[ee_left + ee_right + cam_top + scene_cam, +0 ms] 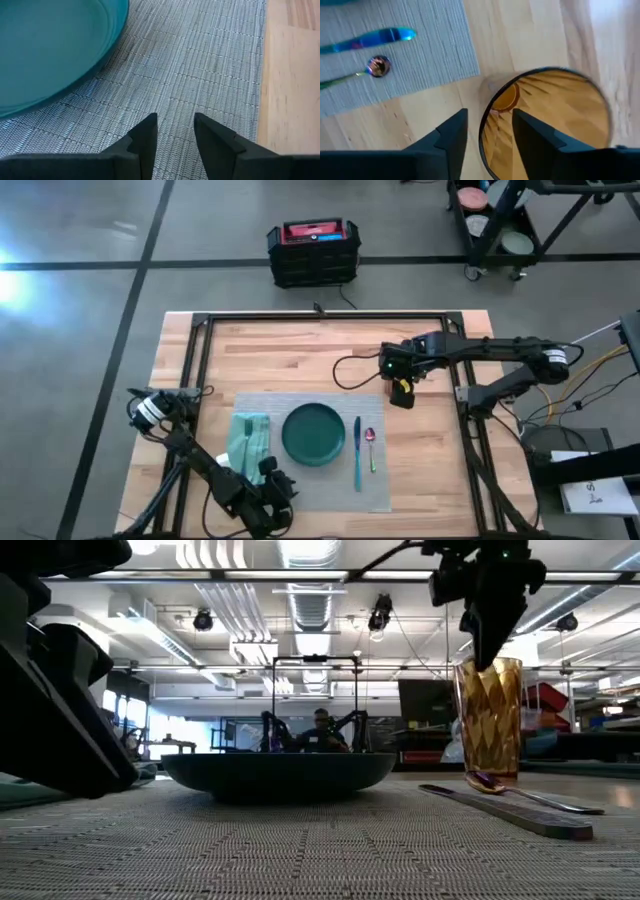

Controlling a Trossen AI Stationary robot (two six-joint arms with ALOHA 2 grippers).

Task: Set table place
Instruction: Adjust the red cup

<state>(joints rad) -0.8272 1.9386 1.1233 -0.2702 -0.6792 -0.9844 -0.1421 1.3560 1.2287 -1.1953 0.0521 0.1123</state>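
Right gripper (487, 132) open around amber glass (545, 125) rim, beside placemat (300, 480) on counter (300, 355).
Glass likely rigid, slick, fragile: hold rim wall firmly. Left gripper (175, 135) spread, idle.

A robotics lab or industrial workshop, not a home: the wooden table (300, 345) with its black metal frame stands on a polished concrete floor (80, 310) crossed by dark seams. Beside it sit a black crate with a red top (313, 252) and a wheeled equipment cart (500, 225). The low view shows exposed ceiling ducts (310, 590), hanging track lights (380, 615) and a person (320, 730) seated at another arm rig across the open room (cables trail off the table's right side).
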